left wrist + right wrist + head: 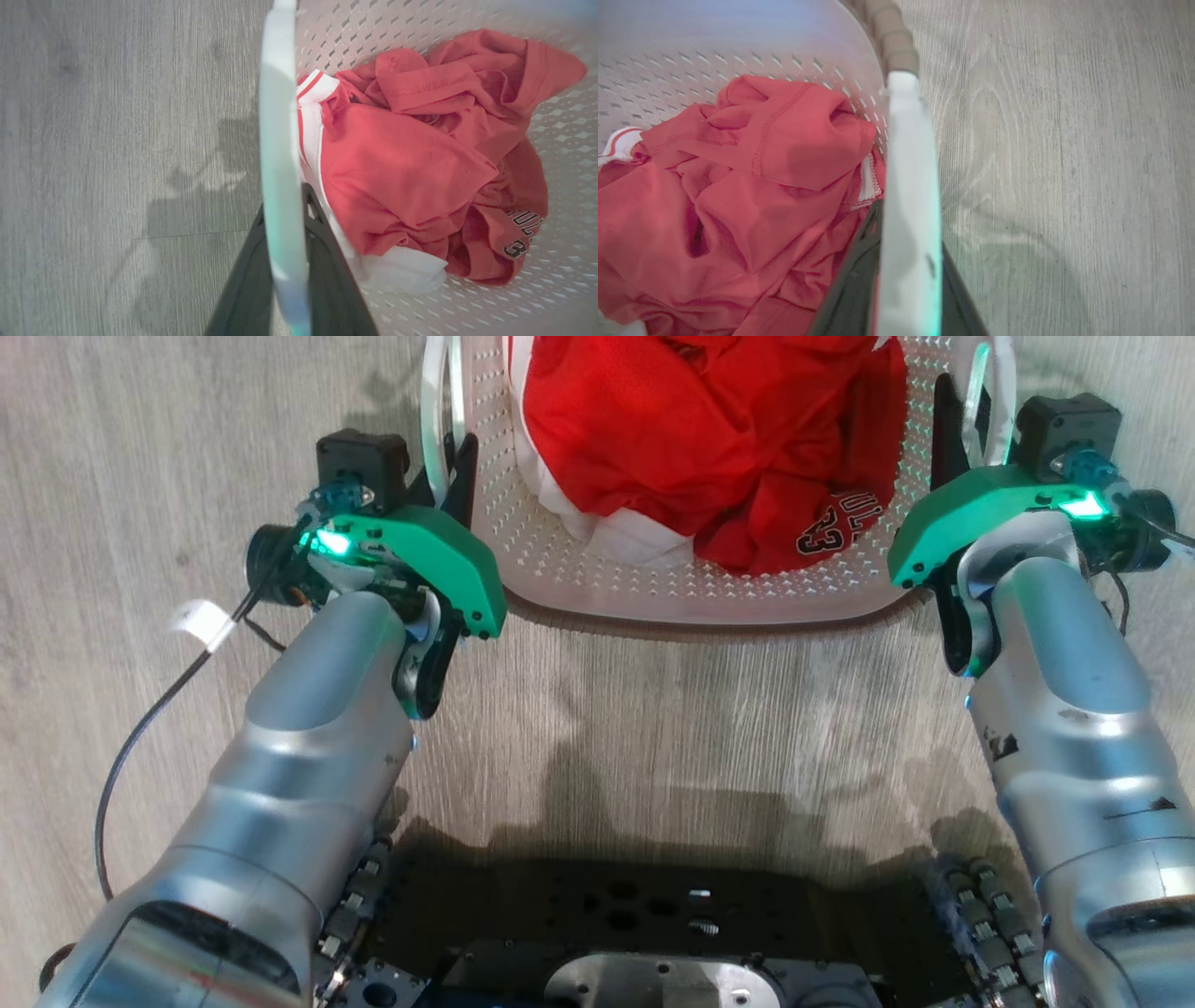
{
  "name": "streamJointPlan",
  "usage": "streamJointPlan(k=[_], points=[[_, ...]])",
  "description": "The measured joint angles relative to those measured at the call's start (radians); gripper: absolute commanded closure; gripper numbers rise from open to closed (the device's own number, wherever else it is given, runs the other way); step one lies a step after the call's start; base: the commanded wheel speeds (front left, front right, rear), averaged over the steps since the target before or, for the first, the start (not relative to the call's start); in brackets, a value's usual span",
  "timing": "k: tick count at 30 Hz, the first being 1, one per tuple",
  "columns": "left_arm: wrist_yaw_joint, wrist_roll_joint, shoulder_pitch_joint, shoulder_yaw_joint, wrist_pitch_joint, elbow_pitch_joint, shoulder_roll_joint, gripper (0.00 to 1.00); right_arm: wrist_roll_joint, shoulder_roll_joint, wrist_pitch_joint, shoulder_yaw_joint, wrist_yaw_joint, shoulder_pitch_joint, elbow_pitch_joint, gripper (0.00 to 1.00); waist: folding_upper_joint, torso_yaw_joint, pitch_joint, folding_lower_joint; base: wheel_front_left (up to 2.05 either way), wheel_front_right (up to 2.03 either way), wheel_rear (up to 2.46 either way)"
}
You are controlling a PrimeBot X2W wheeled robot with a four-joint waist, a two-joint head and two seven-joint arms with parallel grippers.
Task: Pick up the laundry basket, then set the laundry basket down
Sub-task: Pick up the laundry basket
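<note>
Left claw (pixel 446 462) and right claw (pixel 971 425) clamp perforated plastic laundry basket (pixel 653 588).

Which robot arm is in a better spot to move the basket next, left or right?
Neither alone; both are ready. The left gripper is clamped on the left handle of the basket, and the right gripper on the right handle, so the two sides match.

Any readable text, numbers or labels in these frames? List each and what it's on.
"23": black-and-white number on the red jersey in the laundry basket, seen rotated in the head view.
"ULL": partial lettering beside that number, the rest lost in folds.
White tag at the head view's left: no print legible.
</note>
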Motion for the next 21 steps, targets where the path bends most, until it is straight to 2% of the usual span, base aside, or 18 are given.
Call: streamJointPlan(k=[8,21], points=[[0.009,-0.033,0.024,-0.023,0.0,0.014,0.0,1.0,0.026,0.0,0.0,0.017,0.0,-0.006,0.057,1.0,0.0,0.003,-0.052,0.0,0.0,0.0,0.0],[0.018,-0.076,0.087,-0.056,0.0,0.07,-0.003,1.0,0.113,0.002,0.0,0.109,0.0,0.015,0.17,1.0,0.0,-0.008,-0.185,0.0,0.0,0.0,0.0]])
